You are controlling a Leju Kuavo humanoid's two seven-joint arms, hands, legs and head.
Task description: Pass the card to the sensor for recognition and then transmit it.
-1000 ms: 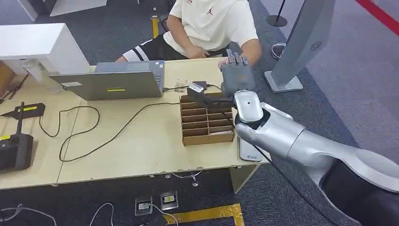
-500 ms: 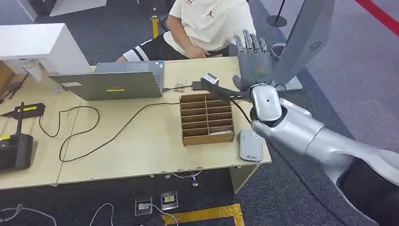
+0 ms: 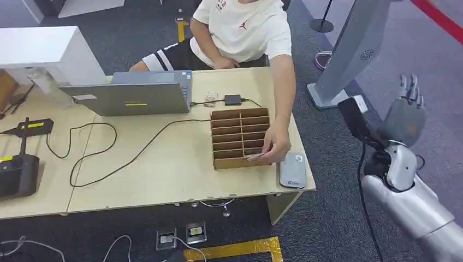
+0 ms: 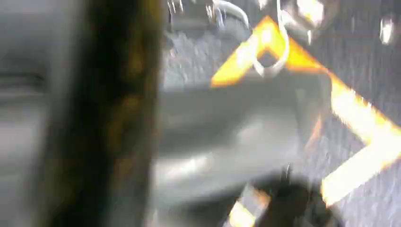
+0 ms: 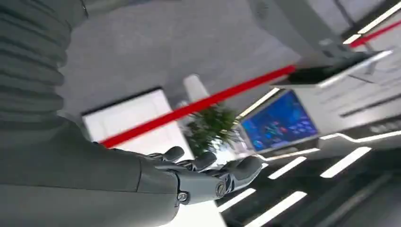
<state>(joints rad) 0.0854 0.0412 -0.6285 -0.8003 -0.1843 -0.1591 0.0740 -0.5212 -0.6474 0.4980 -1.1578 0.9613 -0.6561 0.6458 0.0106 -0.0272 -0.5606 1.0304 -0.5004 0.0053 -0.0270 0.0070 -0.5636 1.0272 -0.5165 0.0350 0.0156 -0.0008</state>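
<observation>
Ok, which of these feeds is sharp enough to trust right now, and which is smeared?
Head view: sharp and evenly lit, table and right hand clear. Left wrist view: heavily motion-blurred, just yellow floor tape recognisable. Right wrist view: tilted, hand crisp, background bright with ceiling lights, slightly soft.

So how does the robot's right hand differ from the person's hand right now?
The robot's grey right hand is raised beside the table with fingers spread, holding nothing; the person's hand reaches down to the brown cardboard divider box. The robot's hand is off the light wooden table; the person's is over it, at a pale card by the box's front.
</observation>
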